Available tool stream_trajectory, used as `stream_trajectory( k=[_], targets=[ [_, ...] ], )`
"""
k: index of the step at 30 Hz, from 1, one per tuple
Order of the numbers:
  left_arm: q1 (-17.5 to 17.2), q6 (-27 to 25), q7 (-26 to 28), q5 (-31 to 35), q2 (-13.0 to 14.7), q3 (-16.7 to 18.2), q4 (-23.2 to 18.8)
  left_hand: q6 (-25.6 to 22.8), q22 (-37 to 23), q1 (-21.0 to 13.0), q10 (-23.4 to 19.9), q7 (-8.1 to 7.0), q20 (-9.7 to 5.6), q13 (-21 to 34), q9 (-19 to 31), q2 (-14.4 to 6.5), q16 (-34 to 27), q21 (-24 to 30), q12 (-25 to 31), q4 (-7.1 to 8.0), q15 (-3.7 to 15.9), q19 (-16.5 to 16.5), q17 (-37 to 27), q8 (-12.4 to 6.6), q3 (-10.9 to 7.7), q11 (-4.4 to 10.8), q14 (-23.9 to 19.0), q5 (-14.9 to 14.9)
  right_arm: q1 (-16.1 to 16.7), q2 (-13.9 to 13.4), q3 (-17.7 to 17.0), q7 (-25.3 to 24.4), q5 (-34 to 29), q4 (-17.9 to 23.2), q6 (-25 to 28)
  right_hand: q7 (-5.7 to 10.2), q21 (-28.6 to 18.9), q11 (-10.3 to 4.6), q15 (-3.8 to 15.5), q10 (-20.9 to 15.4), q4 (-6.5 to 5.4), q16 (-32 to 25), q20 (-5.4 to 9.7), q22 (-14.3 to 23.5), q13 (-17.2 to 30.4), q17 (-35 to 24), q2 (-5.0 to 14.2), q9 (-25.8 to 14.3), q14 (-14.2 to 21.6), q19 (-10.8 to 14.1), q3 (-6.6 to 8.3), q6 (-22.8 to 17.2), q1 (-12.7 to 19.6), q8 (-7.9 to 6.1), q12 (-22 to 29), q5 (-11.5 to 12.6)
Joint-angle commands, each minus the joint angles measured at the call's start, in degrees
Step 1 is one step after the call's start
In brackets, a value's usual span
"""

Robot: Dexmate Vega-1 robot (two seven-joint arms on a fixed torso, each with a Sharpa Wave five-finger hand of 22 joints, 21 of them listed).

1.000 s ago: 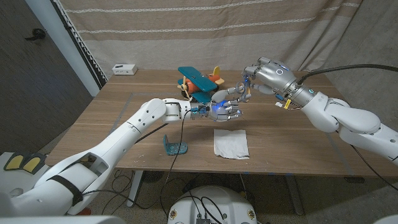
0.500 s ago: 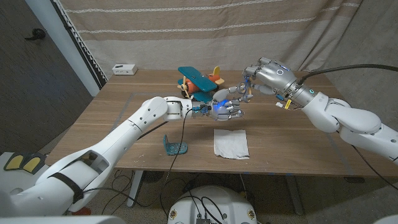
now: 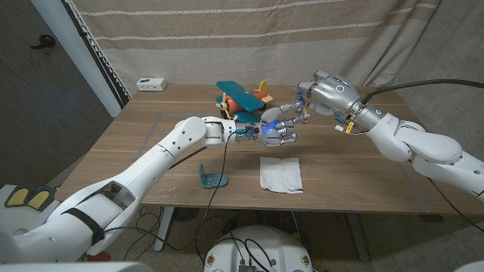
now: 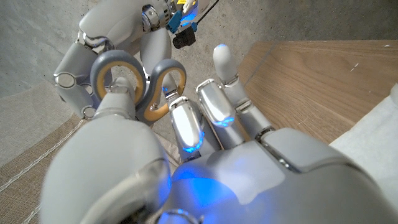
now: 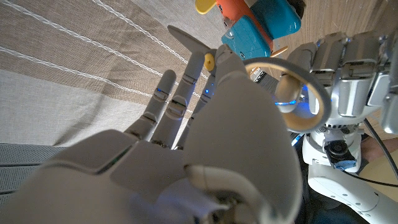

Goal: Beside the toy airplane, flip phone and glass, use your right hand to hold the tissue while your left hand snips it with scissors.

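Currently mid-handover, I'd judge: both hands meet in the air above the counter (image 3: 355, 162), just in front of the toy airplane (image 3: 240, 101), with the scissors (image 4: 140, 84) between them.

Left hand (image 3: 272, 132): fingers curled in toward the tan-and-grey finger loops; in the left wrist view the loops sit right at its fingertips, one loop around what looks like a finger. Reads as a partial grip on the scissors, not a settled cutting grip.

Right hand (image 3: 318, 94): arched over from above, fingers bent down onto the same spot. The right wrist view puts a loop right beside its thumb, touching or nearly so. Whether it pinches the scissors or only steadies them, I cannot tell. Likely it's there to seat the loops on the left hand's fingers.

Tissue (image 3: 280, 173): flat on the counter near the front edge, below both hands, untouched. Nothing holds it, so the snip hasn't started.

A teal flip phone stands on the counter near the tissue. A small white box (image 3: 151, 83) sits at the far left corner, well apart. Glass: can't make it out.

Risk: scissors slipping out while the grip is shared.
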State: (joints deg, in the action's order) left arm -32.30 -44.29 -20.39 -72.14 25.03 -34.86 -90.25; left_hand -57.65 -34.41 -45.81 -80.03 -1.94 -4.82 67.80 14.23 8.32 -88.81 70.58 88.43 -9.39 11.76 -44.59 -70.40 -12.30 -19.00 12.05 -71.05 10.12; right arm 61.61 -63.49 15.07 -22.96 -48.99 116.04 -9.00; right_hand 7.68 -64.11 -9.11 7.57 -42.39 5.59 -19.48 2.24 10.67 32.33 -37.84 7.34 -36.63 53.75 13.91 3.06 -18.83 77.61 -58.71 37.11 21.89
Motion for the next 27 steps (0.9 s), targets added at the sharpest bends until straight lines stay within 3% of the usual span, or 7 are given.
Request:
stream_trajectory(
  k=[1,7,14,20,27],
  targets=[
    [-0.74,-1.19,3.49,-1.77,-0.95,1.02,-0.11,-1.7,0.14,-2.32,-0.68,-0.13,-7.23,0.98,0.88,-0.73,0.07,0.73,1.07,0.2,-0.17,0.76,-0.2,-0.57,-1.81,-0.07,-0.51,0.24,-0.75,0.23,0.53,0.57,0.28,-0.29,0.11,0.37,-0.5,-3.07,6.35,-4.37,-0.1,0.27,7.06,0.11,9.71,-0.05,2.21,-0.03,0.34,-0.3,0.26,0.0,1.73,-0.37,0.54,0.43],
    [-1.59,-1.47,6.79,-2.99,-1.03,1.91,-0.91,-5.21,0.23,-3.78,-0.7,-0.32,-7.26,2.12,2.0,-2.14,0.29,1.49,1.71,0.45,-0.16,1.29,-0.17,-1.8,-3.57,0.04,-0.47,0.55,-1.16,0.35,0.83,0.8,0.29,-0.39,0.07,0.4,-0.55,-3.08,6.35,-4.4,-0.11,0.28,7.07,0.11,9.67,-0.14,2.21,-0.01,0.42,-0.31,0.25,0.11,1.7,-0.38,0.5,0.42],
    [-2.45,-1.28,9.81,-4.3,-1.28,2.67,-1.59,-11.39,1.15,-5.84,-0.69,-0.21,-7.07,2.79,5.43,-3.15,0.49,2.52,2.02,0.35,-0.15,2.28,-0.18,-4.79,-6.54,0.11,-0.21,0.85,-1.49,0.42,1.03,1.13,0.52,-0.47,0.02,0.33,-0.61,-3.08,6.35,-4.42,-0.03,0.33,7.06,0.1,9.77,-0.21,2.16,-0.05,0.48,-0.32,0.28,0.07,1.79,-0.5,0.47,0.45],
    [-2.88,-1.15,11.48,-5.42,-1.63,3.03,-1.71,-11.59,1.63,-7.52,-0.73,-0.73,-7.13,2.8,8.79,-2.88,0.65,3.46,1.98,-0.05,-0.15,2.63,-0.14,-6.47,-8.19,0.11,-0.29,1.42,-1.62,0.54,1.23,1.21,0.57,-0.53,0.03,0.43,-0.66,-2.92,6.36,-4.63,-0.14,0.46,7.03,0.08,9.92,-0.2,2.17,0.14,0.4,-0.28,0.25,-0.02,1.62,-0.47,0.55,0.46],
    [-3.15,-0.43,11.58,-5.89,-1.88,3.09,-1.58,-10.41,2.62,-8.85,-0.2,-0.25,-7.05,2.79,14.89,-2.7,1.13,5.14,1.75,0.3,-0.15,3.8,-0.07,-9.34,-10.19,0.13,0.08,1.97,-1.69,0.56,1.3,1.31,0.6,-0.51,0.16,0.5,-0.71,-3.04,6.35,-4.52,-0.06,0.43,7.04,0.07,9.85,-0.33,2.15,0.29,0.58,-0.26,0.31,-0.1,1.71,-0.48,0.35,0.49]
  ],
)
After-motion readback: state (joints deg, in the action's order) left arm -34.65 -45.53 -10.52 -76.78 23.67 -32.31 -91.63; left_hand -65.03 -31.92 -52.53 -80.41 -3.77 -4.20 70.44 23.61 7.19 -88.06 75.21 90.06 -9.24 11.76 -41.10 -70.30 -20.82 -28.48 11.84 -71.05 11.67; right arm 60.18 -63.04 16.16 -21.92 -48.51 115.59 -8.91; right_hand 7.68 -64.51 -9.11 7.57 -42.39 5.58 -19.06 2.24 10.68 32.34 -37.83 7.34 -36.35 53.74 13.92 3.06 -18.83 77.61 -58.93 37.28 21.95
